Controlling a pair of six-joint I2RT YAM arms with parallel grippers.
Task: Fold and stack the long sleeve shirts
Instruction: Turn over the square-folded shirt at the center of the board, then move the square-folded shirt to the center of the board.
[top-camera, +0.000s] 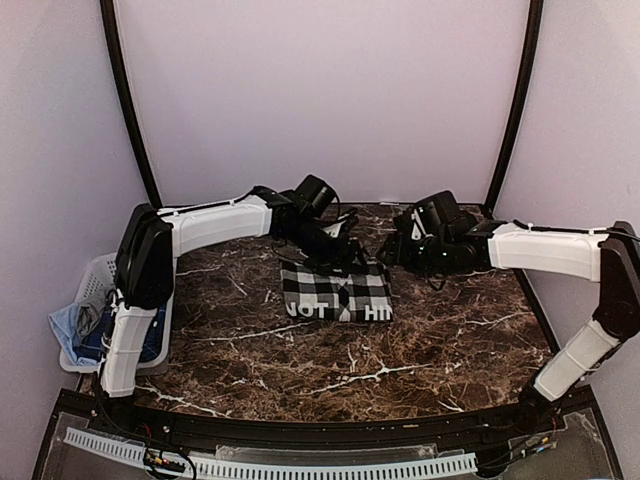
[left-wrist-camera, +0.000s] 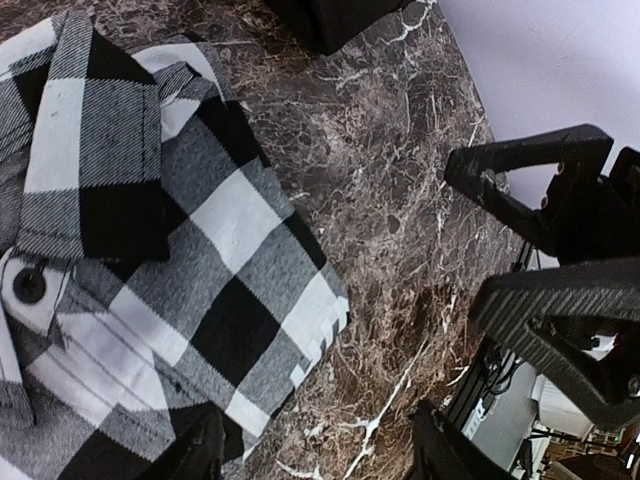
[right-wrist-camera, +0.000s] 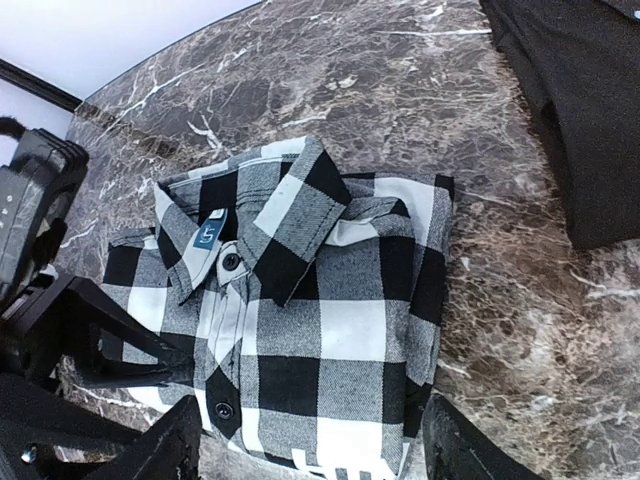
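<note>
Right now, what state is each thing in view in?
checked shirt: folded, lying flat, collar showing, not held.
left gripper: jaws open, empty.
right gripper: jaws open, empty.
basket: holding crumpled blue cloth.

Folded checked shirt (left-wrist-camera: 170, 270) lies on the marble table (left-wrist-camera: 400, 200) — left pincer (left-wrist-camera: 315, 415) gapes empty beside its edge.

A white perforated basket (top-camera: 97, 272) sits at the left edge of the marble table (top-camera: 330, 350) (dark brown, white-veined).
</note>
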